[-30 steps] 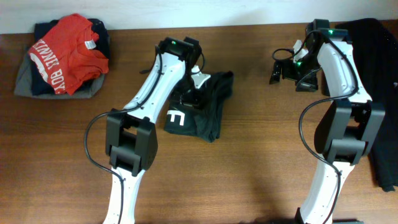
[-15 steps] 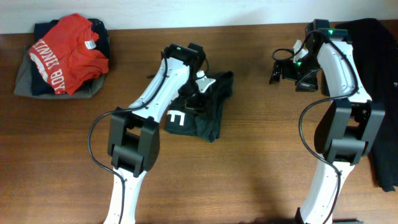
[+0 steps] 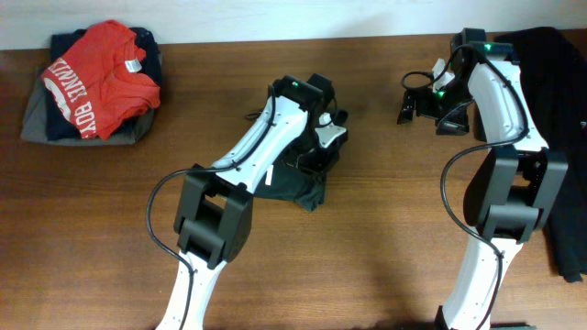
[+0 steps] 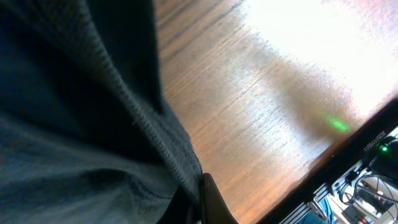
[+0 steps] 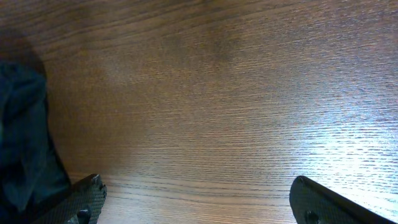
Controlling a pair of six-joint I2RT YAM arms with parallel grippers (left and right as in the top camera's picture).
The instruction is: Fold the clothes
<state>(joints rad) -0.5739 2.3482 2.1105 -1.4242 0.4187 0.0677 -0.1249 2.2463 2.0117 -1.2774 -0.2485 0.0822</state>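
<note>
One wooden table (image 3: 385, 238). One black T-shirt (image 3: 307, 188) lies bunched under the left gripper (image 3: 323, 145), which pinches its fabric. One red-topped pile (image 3: 101, 78) sits well to that gripper's left. The right gripper (image 3: 413, 103) hangs spread and empty, well apart from the shirt.

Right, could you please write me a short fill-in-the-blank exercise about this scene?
1. The right pincer hangs ___ over the table.
2. The black T-shirt lies under the ___ arm.
3. The tee topping the far pile is ___.
Missing: open; left; red.
</note>
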